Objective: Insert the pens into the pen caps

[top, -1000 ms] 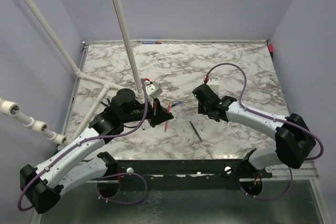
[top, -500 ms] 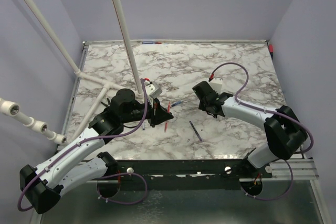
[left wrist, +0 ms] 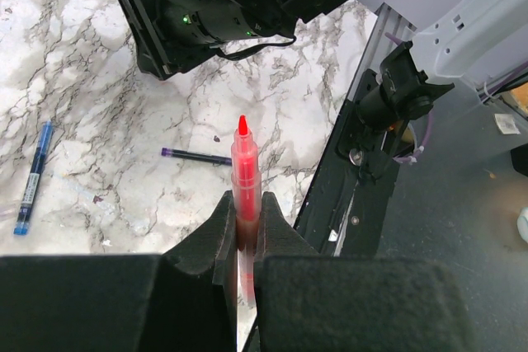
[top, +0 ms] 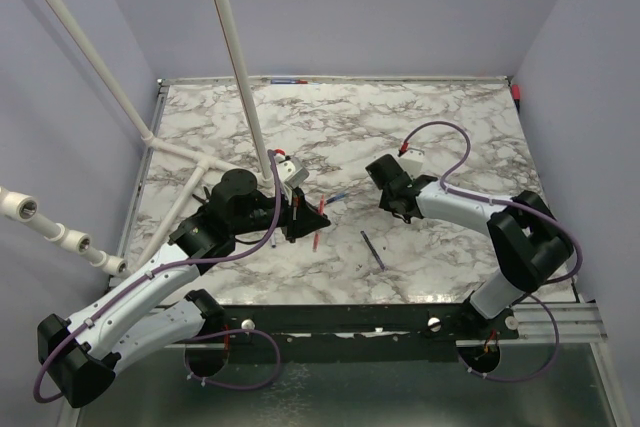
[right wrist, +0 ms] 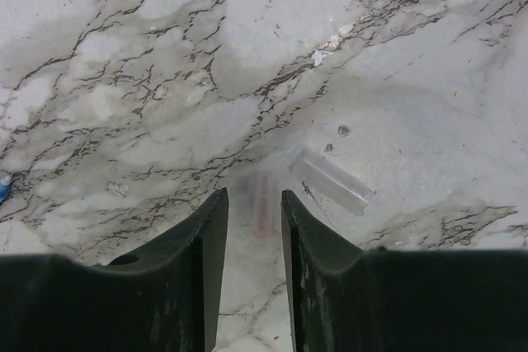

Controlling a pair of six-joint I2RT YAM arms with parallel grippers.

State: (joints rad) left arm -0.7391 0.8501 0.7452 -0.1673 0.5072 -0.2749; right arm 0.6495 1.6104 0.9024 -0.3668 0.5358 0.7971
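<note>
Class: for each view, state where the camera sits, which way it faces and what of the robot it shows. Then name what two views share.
Top external: above and behind the bases, looking down on the marble table; shows left arm and right arm.
Left wrist: looks along the left gripper, shut on the red pen, towards the right arm.
Right wrist: looks down past the open right gripper at a pale cap.
Shared: top and left wrist show the blue pen.

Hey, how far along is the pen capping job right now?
Done: the red pen is picked up. In hand: the left gripper is clamped on the red plastic stick pen, tip bare; the right gripper, open, straddles a pale reddish translucent cap on the marble table. Left: the blue stick pen and dark stick pen lie loose.
</note>
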